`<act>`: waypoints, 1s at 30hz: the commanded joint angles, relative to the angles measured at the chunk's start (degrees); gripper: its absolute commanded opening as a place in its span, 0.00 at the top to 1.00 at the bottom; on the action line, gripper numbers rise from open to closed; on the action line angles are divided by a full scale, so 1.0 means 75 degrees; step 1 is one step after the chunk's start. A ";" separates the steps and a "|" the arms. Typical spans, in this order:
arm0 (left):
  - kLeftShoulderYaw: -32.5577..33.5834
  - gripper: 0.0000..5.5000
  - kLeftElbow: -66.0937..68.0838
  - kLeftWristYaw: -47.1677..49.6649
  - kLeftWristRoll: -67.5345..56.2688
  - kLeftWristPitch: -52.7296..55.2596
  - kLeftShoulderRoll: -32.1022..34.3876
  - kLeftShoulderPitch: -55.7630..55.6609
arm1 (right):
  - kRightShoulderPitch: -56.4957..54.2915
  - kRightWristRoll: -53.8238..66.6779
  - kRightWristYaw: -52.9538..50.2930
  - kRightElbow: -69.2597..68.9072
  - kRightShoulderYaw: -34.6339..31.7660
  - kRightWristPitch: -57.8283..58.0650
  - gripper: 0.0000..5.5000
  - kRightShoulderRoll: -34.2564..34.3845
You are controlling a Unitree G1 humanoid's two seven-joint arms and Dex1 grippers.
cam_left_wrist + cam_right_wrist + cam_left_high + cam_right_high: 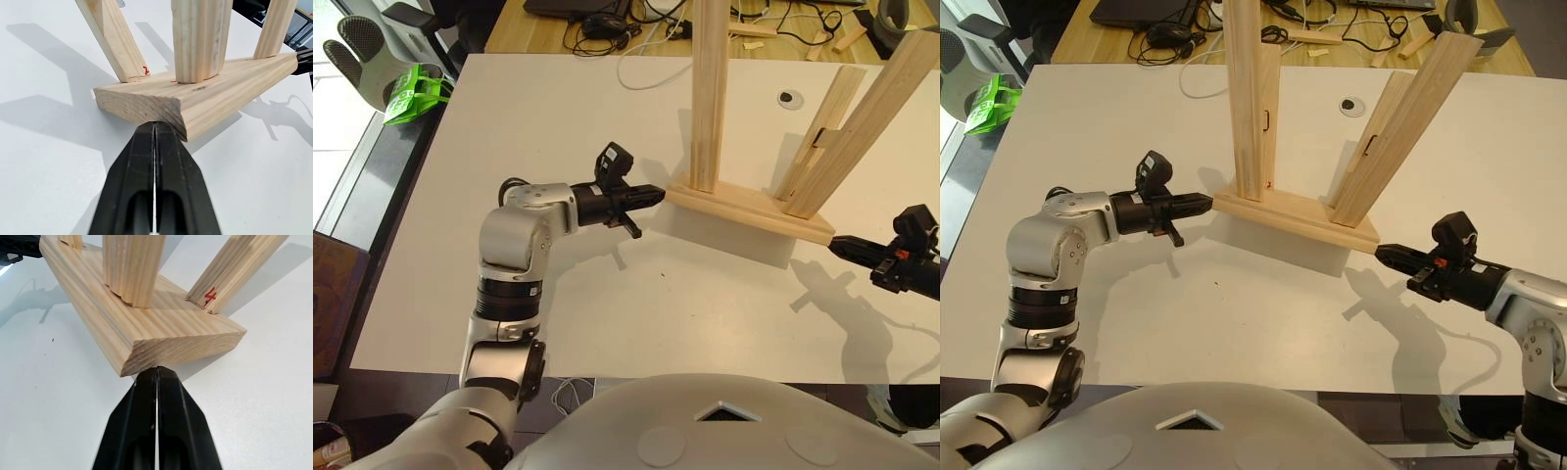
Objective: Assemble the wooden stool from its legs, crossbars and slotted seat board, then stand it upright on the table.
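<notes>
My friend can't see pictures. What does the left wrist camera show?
The black left gripper, shut, meets the near end of the wooden seat board. Three wooden legs rise from the board over a white table, and the right gripper sits at its far end.

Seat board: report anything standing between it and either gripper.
Nothing visible does. The left gripper, jaws shut, has its tip against the seat board's left end; the right gripper, jaws shut, meets the opposite end.

Pale-grained seat board [220, 90]; legs [239, 259] are bearing red 2 and 4; white worktop [558, 108]; black left pincer [154, 125], right pincer [156, 369].
</notes>
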 commanded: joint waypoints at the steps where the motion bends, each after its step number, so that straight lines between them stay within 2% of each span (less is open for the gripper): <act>1: -0.0603 0.99 -0.0625 -0.0575 -0.1243 0.0147 -0.0625 -0.0176 | -0.0826 0.1397 0.0187 -0.1005 0.0372 0.0207 1.00 0.0456; 30: -0.0158 0.99 -0.0901 -0.0629 -0.1753 0.0223 -0.0854 -0.0268 | -0.0622 0.1810 0.0505 -0.1125 0.0338 0.0390 1.00 0.0279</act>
